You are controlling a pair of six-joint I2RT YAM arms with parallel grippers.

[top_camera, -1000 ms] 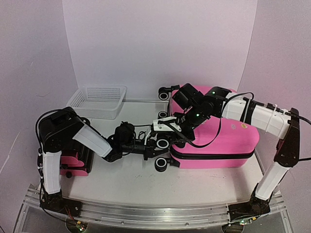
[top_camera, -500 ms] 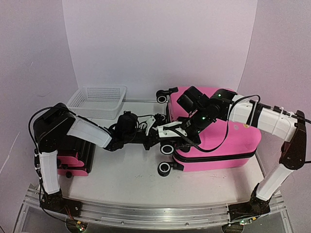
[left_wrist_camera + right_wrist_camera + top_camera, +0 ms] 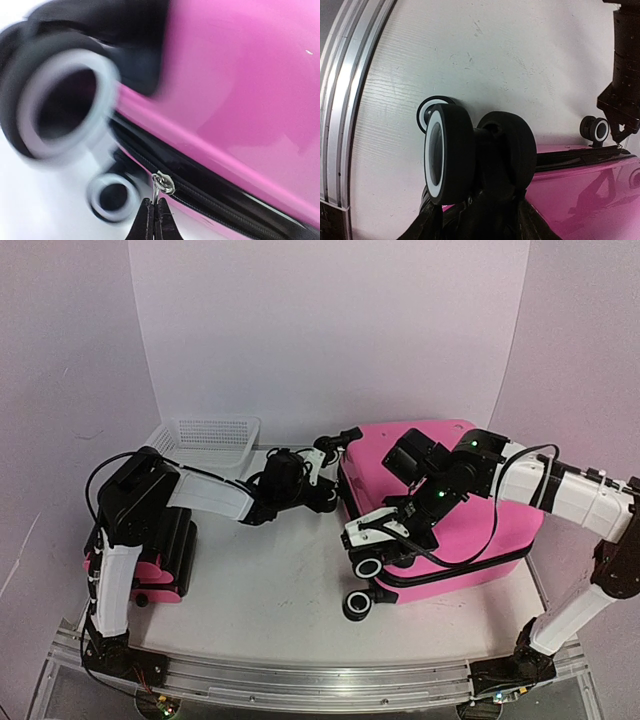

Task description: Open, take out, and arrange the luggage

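Note:
The luggage (image 3: 520,530), a glossy pink hard-shell suitcase, lies tilted at the right of the table. In the left wrist view my left gripper (image 3: 154,201) is shut on the silver zipper pull (image 3: 157,192) in the black zipper trim under the pink shell (image 3: 240,75). From above, the left gripper (image 3: 328,492) sits at the suitcase's far left corner. My right gripper (image 3: 372,545) holds a black caster wheel (image 3: 447,152) at the near left corner. In the right wrist view that wheel fills the gap between the fingers (image 3: 427,222). The suitcase is closed.
A white mesh basket (image 3: 205,440) stands at the back left. A smaller pink and black case (image 3: 150,565) sits beside the left arm's base. Another of the suitcase's attached wheels hangs near the table's middle. The aluminium rail (image 3: 300,680) runs along the near edge.
The left gripper has carried the zipper pull from the suitcase's near left side round to its far left corner. The right gripper has swung the held wheel nearer, turning and tilting the suitcase.

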